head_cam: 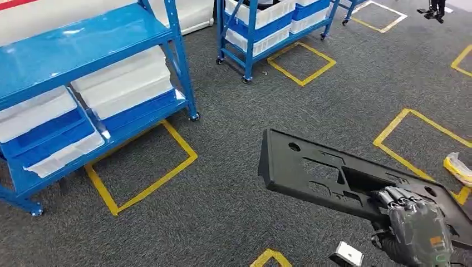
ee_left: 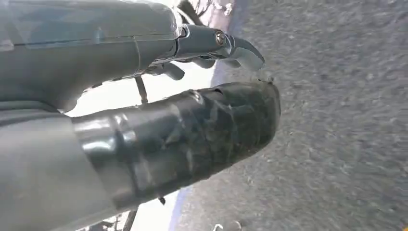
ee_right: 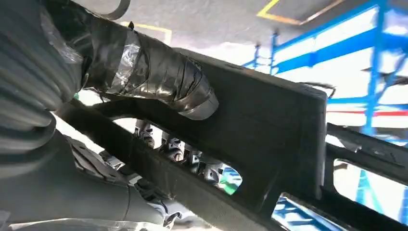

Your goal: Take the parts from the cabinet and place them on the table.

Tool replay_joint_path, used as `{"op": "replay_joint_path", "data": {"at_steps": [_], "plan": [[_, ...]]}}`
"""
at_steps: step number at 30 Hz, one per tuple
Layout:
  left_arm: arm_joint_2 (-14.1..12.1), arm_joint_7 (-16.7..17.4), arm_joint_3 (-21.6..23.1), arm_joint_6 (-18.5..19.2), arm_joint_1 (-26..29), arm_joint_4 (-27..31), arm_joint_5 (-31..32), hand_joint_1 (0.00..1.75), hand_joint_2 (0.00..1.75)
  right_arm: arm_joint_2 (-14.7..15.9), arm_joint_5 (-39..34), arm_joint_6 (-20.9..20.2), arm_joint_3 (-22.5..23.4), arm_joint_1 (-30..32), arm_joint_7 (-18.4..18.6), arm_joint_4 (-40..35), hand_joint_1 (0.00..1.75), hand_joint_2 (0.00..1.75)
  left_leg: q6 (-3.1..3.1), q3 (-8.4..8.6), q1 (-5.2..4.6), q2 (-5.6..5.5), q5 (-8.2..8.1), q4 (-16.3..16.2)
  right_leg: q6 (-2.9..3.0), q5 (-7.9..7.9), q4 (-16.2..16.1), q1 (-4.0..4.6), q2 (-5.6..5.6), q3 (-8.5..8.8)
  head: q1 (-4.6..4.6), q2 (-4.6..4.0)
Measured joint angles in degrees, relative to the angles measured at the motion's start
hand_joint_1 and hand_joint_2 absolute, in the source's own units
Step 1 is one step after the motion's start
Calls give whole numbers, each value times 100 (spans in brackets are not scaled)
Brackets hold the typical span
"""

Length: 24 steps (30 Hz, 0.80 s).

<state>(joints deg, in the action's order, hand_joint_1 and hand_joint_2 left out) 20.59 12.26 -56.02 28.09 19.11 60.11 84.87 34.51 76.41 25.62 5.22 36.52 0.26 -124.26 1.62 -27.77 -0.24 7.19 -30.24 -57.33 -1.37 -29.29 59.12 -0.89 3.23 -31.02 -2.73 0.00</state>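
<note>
the right hand (head_cam: 414,225) grasps a long black part (head_cam: 328,172), carried flat above the grey carpet floor (head_cam: 234,183) at the near right, well apart from the blue cabinet (head_cam: 83,50) at the far left. the left hand (ee_left: 192,120) holds nothing, fingers curled in. judged from this, picking is done; placing on the tabletop is left.
</note>
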Motion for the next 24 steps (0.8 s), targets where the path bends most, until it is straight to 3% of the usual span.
{"op": "replay_joint_path", "data": {"at_steps": [2, 3, 4, 5, 6, 7, 9, 10, 11, 12, 13, 14, 15, 16, 18, 19, 20, 21, 22, 23, 24], "plan": [[0, 35, 2, 2, -23, 0, -61, 0, 0, -33, 57, -22, 39, -71, -74, 33, 175, 175, -54, 49, -4, 115, 8, 23, 59, 25, -9, 15, -124, -51, -2, 0], [0, 44, 2, 4, -33, 0, -94, 0, 0, -46, 77, -31, 55, -123, -98, 44, 175, 175, -98, 23, 10, 53, -52, -11, 124, 72, -75, -58, -196, -27, -2, 0], [0, 59, 0, 11, -32, 2, -98, 0, 0, -66, 98, -39, 61, -173, -118, 59, 175, 175, -126, -32, 38, -325, -213, -190, 161, 96, -91, -55, -246, -41, -2, 0], [2, 59, 2, 11, -30, 0, -101, 0, 0, -72, 100, -44, 61, -224, -131, 72, 175, 175, -137, -174, 54, -525, -423, -501, 190, 114, -91, -57, -286, -62, 0, 0], [7, 61, 2, 26, -22, 0, -105, 0, 0, -85, 103, -50, 61, -273, -133, 81, 175, 175, -148, -395, 62, -635, -666, -966, 202, 122, -87, -52, -352, -88, 0, 0], [9, 68, 2, 28, -16, 0, -105, 0, 0, -92, 100, -59, 61, -292, -138, 87, 175, 175, -155, -530, 64, -666, -787, -1246, 211, 128, -82, -48, -388, -102, 0, 0], [9, 88, 2, 28, -8, 0, -107, 0, 0, -116, 66, -100, 61, -324, -161, 105, 175, 175, -166, -773, 64, -676, -896, -1715, 217, 135, -67, -36, -488, -128, 0, 0], [9, 96, 2, 28, -7, 0, -114, 0, 0, -153, 61, -120, 59, -353, -183, 127, 175, 175, -160, -786, 63, -680, -791, -1713, 216, 135, -52, -32, -564, -133, 0, 0], [9, 107, 2, 28, -7, 0, -135, 0, 0, -188, 70, -140, 57, -387, -197, 140, 175, 175, -149, -701, 63, -684, -605, -1512, 216, 135, -44, -32, -628, -134, 0, 0], [9, 125, 2, 35, -6, 0, -162, 0, 0, -221, 114, -168, 48, -437, -208, 162, 175, 175, -125, -492, 63, -716, -297, -1050, 214, 134, -33, -33, -716, -127, 0, 0], [9, 142, 2, 35, -1, 0, -195, 0, 0, -252, 168, -201, 39, -493, -214, 177, 175, 175, -94, -260, 64, -823, -17, -532, 206, 137, -23, -32, -798, -121, 0, 0], [9, 162, 4, 37, 13, 0, -230, 0, 0, -295, 230, -208, 22, -547, -214, 195, 175, 175, -48, -120, 68, -1183, 62, -166, 186, 145, -20, -55, -862, -140, -2, 0], [11, 190, 7, 46, 32, 0, -317, 0, 0, -341, 315, -212, -20, -632, -214, 216, 175, 175, -29, -100, 90, -1362, 48, -49, 132, 155, 23, -10, -934, -183, -2, 0], [17, 228, 7, 57, 40, 0, -394, 0, 0, -389, 429, -219, -101, -714, -212, 238, 175, 175, -46, -103, 62, -1266, 32, -49, 74, 191, 7, -67, -1033, -237, 0, 0], [17, 291, 15, 68, 69, 11, -542, 0, 0, -503, 652, -247, -309, -835, -118, 282, 175, 175, -7, -94, 32, -1127, 52, -19, -25, 251, -54, -97, -1207, -275, 0, 0], [20, 313, 24, 72, 77, 26, -595, 0, 0, -531, 737, -251, -418, -882, -67, 306, 175, 175, 38, -60, 97, -1034, 127, 108, -73, 279, -63, -80, -1274, -277, 0, 0], [24, 345, 46, 77, 88, 35, -640, 0, 0, -571, 776, -262, -517, -907, -33, 339, 175, 175, 73, -18, 98, -924, 177, 172, -56, 188, 48, -71, -878, -336, -9, 0], [24, 370, 57, 74, 120, 44, -678, 0, 0, -577, 818, -293, -584, -1006, -11, 365, 175, 175, 108, -20, 94, -839, 193, 198, -65, -24, 307, -44, -591, -467, -4, 0], [24, 403, 68, 77, 155, 52, -717, 0, 0, -614, 879, -332, -676, -1130, 29, 405, 175, 175, 110, -35, 78, -749, 195, 198, -92, -247, 673, -46, -455, -644, -9, 0], [24, 470, 111, 103, 193, 61, -797, 0, 0, -677, 972, -413, -814, -1284, 81, 472, 175, 175, 112, -44, 62, -638, 190, 194, -116, -472, 1140, -62, -383, -857, -4, 0], [24, 551, 180, 127, 253, 88, -910, 0, 0, -737, 1043, -490, -949, -1418, 142, 540, 175, 175, 112, -70, 50, -536, 185, 191, -137, -588, 1467, -74, -357, -996, -7, 0]]}}
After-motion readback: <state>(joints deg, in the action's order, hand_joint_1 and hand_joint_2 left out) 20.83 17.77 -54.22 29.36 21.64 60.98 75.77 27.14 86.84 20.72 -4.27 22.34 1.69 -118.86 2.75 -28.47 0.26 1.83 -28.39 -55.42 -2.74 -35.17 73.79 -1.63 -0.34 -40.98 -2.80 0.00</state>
